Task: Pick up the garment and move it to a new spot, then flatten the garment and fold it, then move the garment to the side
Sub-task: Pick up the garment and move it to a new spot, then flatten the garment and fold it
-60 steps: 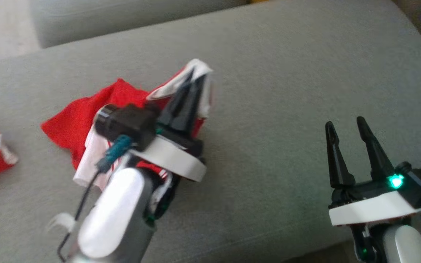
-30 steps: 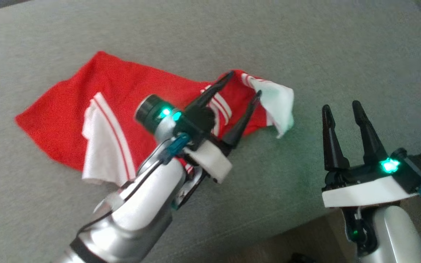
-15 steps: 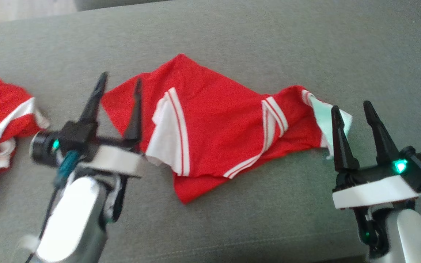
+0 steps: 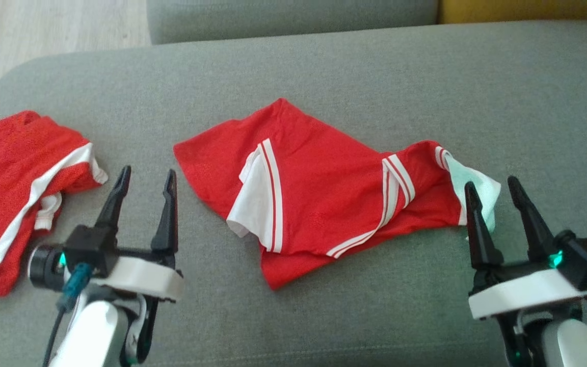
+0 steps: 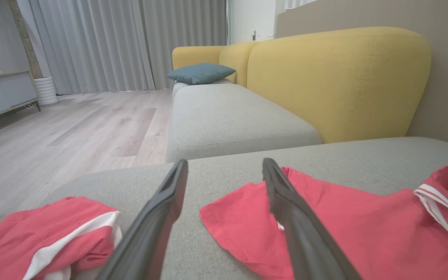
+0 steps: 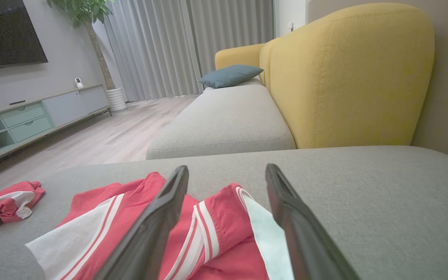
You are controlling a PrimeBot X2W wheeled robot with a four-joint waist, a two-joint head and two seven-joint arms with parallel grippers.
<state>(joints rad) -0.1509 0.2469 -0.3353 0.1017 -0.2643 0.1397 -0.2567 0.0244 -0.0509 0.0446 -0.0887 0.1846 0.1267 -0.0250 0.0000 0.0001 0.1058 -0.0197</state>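
Yellow backrest [image 5: 336, 81] in wrist views; whole garment [image 4: 324, 204] overhead.

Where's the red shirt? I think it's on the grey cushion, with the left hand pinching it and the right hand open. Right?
Not quite: the head view shows the left gripper open too, holding nothing. The red shirt does lie on the grey cushion, and the right gripper is open.

Rumpled red garment [image 4: 324, 204] on grey sofa [image 4: 385, 71]
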